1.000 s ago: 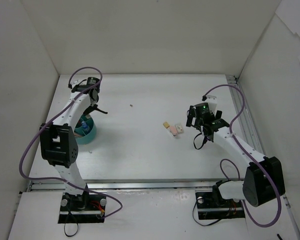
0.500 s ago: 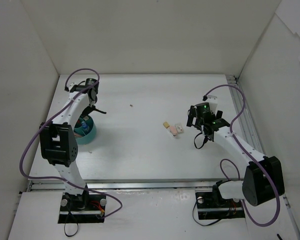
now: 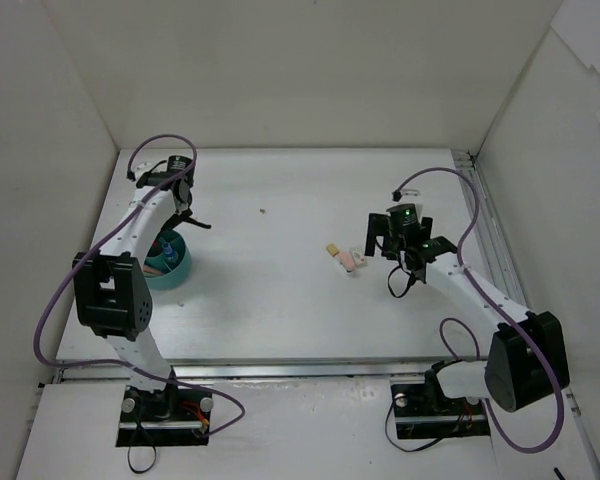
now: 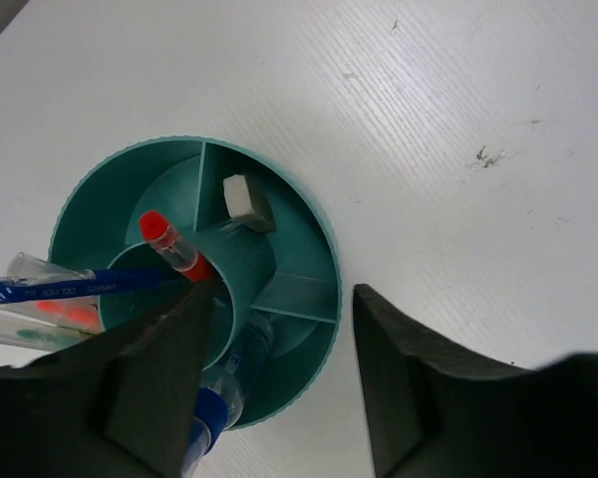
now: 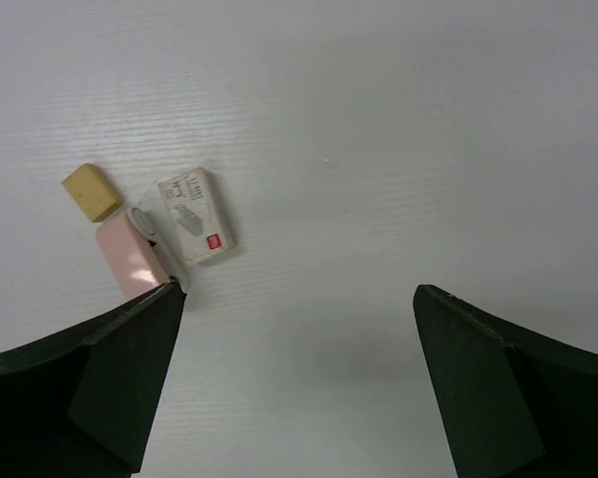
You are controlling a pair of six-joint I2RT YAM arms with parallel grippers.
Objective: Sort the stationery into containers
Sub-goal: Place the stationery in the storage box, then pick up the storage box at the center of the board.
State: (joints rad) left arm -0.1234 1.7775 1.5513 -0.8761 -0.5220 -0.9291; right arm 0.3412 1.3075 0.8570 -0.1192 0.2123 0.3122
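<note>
Your left tool (image 4: 284,299) spread apart and empty, over the teal cup (image 4: 317,227), pens (image 4: 70,289) in its inner cylinder, grey eraser (image 4: 247,199) in an outer compartment, your right tool (image 5: 299,299) likewise spread and empty, pink eraser (image 5: 130,257) beside one fingertip, white eraser (image 5: 195,215) and tan eraser (image 5: 91,191) just beyond on the surface (image 5: 399,119).

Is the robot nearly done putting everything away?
Nearly. Done: the pens and a grey eraser sit in the teal cup. In hand: nothing. The left pincer is open over the cup, and the right pincer hangs open above the table. Left: a tan eraser, a pink eraser and a white eraser lie on the table.
</note>
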